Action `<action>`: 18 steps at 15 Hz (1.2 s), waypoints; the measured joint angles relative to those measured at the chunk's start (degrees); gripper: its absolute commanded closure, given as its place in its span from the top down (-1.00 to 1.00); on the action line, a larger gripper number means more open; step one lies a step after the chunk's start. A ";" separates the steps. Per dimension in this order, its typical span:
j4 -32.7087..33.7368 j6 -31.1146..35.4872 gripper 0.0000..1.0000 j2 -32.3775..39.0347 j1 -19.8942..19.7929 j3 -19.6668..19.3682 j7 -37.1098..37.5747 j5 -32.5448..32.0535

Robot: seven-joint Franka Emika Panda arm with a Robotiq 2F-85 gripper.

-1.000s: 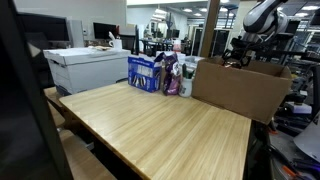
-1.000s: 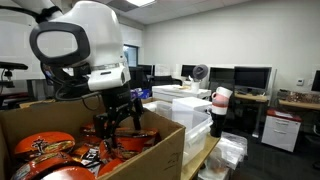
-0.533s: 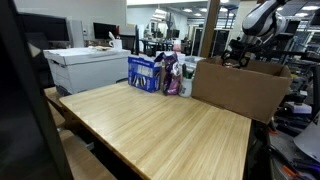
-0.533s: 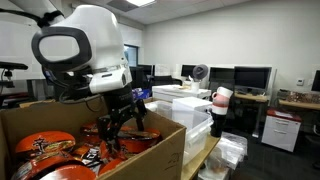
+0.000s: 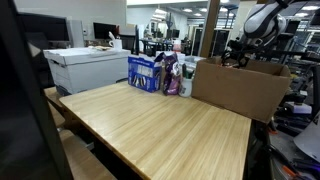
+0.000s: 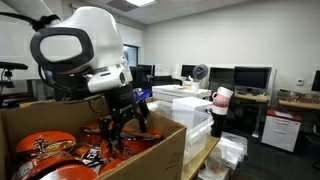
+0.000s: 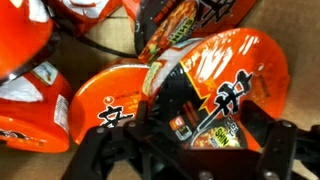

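Noodle bowl [image 7: 215, 90], orange with a shiny printed lid, lay tilted on its side inside the cardboard box [image 6: 120, 165], right under the gripper [image 7: 190, 150]. From where I stood it was one of a heap: other bowls [image 7: 25, 60] of the same orange kind were piled around it, touching it at the left and behind, some lying flat and some leaning. A crinkled orange packet [image 7: 175, 30] was wedged against its upper edge.

The gripper [image 6: 125, 135] hung down inside the box, its black fingers [image 7: 285, 150] spread wide to either side of the noodle bowl. The jaws were closing, with the lid filling most of the gap between them. I could not tell whether the fingertips were already touching the rim or were just beside it. Nothing was lifted; the bowl rested on the pile.

In an exterior view the white arm [image 6: 85, 45] bent over the box from above, and the heap of other bowls [image 6: 40, 148] showed over the box's near wall. In an exterior view the cardboard box [image 5: 240, 90] stood at the far end of a wooden table [image 5: 160, 125], with the arm [image 5: 262, 20] reaching down into it. Blue packages [image 5: 145, 72] stood on the table just beside the box. A white cabinet [image 5: 85, 68] stood behind the table, well apart from the box.
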 measured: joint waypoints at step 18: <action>-0.02 -8.76 -0.95 -3.36 -0.06 -0.42 0.50 -2.01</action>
